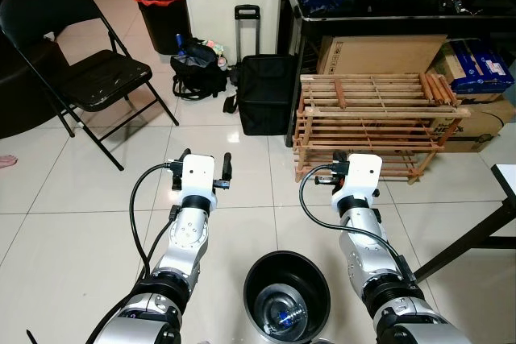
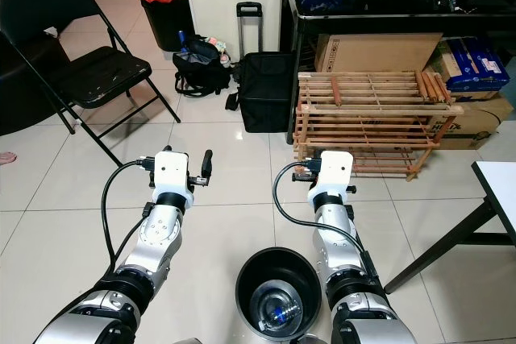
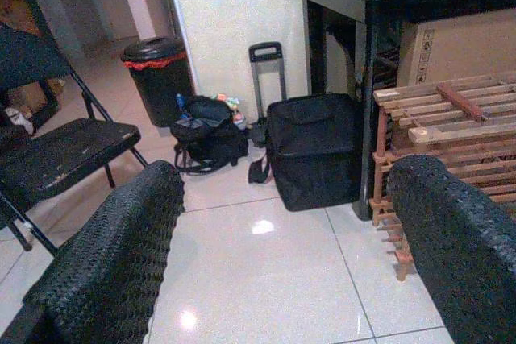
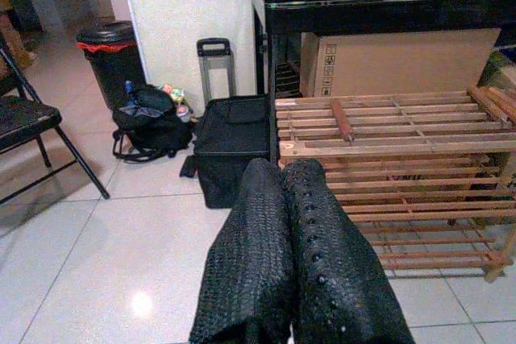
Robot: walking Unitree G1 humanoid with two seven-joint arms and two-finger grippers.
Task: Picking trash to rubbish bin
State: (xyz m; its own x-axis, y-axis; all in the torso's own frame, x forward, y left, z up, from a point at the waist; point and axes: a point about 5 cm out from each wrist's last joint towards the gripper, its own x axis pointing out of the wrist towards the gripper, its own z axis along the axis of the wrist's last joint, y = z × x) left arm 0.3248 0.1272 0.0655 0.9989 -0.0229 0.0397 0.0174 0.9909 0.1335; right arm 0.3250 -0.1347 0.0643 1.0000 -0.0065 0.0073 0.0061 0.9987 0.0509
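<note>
a crushed plastic bottle [image 1: 284,315] lies inside the black rubbish bin [image 1: 256,272] on the tiled floor [image 1: 234,199], between the two arms. the left gripper [image 1: 205,168] hovers above the floor with jaws wide apart, empty; the right gripper [image 4: 300,223] has its jaws pressed together, holding nothing, near the wooden rack [image 1: 379,122].

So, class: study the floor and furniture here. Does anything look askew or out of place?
Yes: loose slats lie crooked across the top of the wooden rack, and the black bag by the wall sits open with items poking out.
</note>
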